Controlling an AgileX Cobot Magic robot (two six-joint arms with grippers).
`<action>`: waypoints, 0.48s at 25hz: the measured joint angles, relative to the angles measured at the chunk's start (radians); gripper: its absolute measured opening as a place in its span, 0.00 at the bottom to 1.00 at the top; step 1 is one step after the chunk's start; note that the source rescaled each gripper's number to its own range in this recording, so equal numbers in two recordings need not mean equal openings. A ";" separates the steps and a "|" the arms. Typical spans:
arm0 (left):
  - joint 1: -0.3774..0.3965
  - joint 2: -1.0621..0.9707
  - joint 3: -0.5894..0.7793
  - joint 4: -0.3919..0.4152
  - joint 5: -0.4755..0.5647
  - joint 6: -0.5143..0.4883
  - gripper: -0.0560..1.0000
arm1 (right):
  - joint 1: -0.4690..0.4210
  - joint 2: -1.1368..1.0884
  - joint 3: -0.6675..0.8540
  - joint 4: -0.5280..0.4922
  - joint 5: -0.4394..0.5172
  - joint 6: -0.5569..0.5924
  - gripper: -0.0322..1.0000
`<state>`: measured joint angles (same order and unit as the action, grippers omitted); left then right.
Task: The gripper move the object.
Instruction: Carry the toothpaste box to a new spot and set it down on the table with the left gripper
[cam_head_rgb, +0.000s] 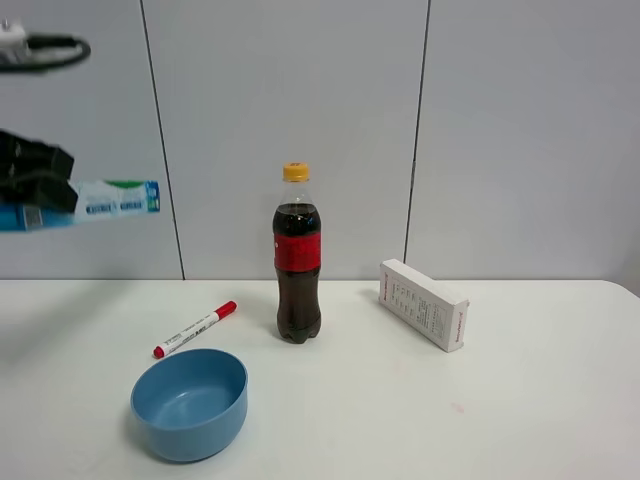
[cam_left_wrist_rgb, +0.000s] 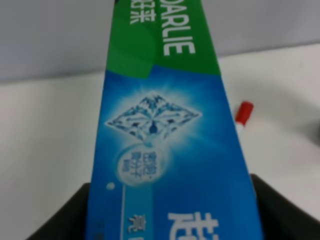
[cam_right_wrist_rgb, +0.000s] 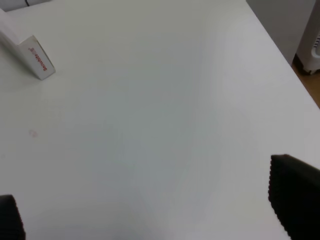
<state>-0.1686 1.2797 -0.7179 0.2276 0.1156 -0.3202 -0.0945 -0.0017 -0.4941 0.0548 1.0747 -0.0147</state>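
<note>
Quick status on this one, going left to right in the high view.

Far upper left of the frame: the left fingers (cam_head_rgb: 40, 180) are clamped on the toothpaste carton (cam_head_rgb: 118, 198). It's held roughly level and well up in the air, nowhere near the bench (cam_head_rgb: 540, 400). The wrist cam on that arm is basically all carton, blue and green with the DARLIE lettering, and there's a dark finger pressed against each long side. The held end runs off the frame edge, so I can't really say how deep the grip goes, but it looks solid enough.

Below that, lower left: a red-capped marker (cam_head_rgb: 195, 330) lying flat, with a blue bowl (cam_head_rgb: 190, 403) just in front of it, nothing in it. In the centre a cola bottle (cam_head_rgb: 298, 255) stands upright. Right of centre is the shorter white box (cam_head_rgb: 423, 304) lying on the bench. All of those are well apart from the carton.

The right fingers (cam_right_wrist_rgb: 295, 200) don't show in the high view at all. Their own cam has them spread wide with nothing between, just bare bench and the end of the white box off to one side.

So progress-wise: pick-up done, carton off the bench. What's left, I'd guess, is carrying it over and setting it down, then letting go. Nothing here says where it should land.
</note>
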 joint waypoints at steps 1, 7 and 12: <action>0.010 0.019 0.038 -0.006 -0.051 -0.005 0.08 | 0.000 0.000 0.000 0.000 0.000 0.000 1.00; 0.019 0.156 0.136 -0.018 -0.282 -0.012 0.08 | 0.000 0.000 0.000 0.000 0.000 0.000 1.00; 0.019 0.273 0.137 -0.025 -0.396 -0.013 0.08 | 0.000 0.000 0.000 0.000 0.000 0.000 1.00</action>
<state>-0.1498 1.5530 -0.5806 0.2025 -0.2800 -0.3330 -0.0945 -0.0017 -0.4941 0.0548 1.0747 -0.0147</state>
